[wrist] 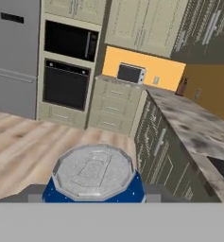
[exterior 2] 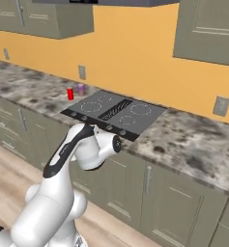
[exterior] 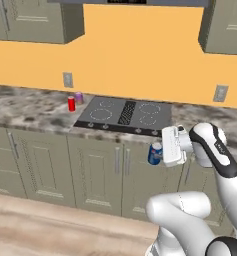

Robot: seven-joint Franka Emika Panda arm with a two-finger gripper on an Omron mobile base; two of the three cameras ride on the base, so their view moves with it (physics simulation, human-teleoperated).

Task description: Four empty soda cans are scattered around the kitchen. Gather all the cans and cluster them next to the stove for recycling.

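The white arm's gripper [exterior: 160,152] holds a blue soda can with a white band [exterior: 155,153], jaws partly closed around it, in front of the cabinets just below the flat black glass cooktop [exterior: 125,114]. A red can [exterior: 71,103] and a purple-pink can [exterior: 79,97] already stand on the marbled counter [exterior: 30,110] just left of the cooktop. Two appear delivered; this one remains.

A flat black glass stove [exterior: 125,114] with white ring burner markings is set into a mottled grey-brown stone counter [exterior: 30,111] that runs beneath an orange wall. Left of the stove, a small red soda can [exterior: 71,104] stands upright on the counter, with a purple-pink soda can [exterior: 79,97] just behind it nearer the wall. In front of the grey-green cabinet doors below the stove, the white arm's gripper [exterior: 160,152] holds a blue soda can with a white band [exterior: 154,153], clear of the counter.
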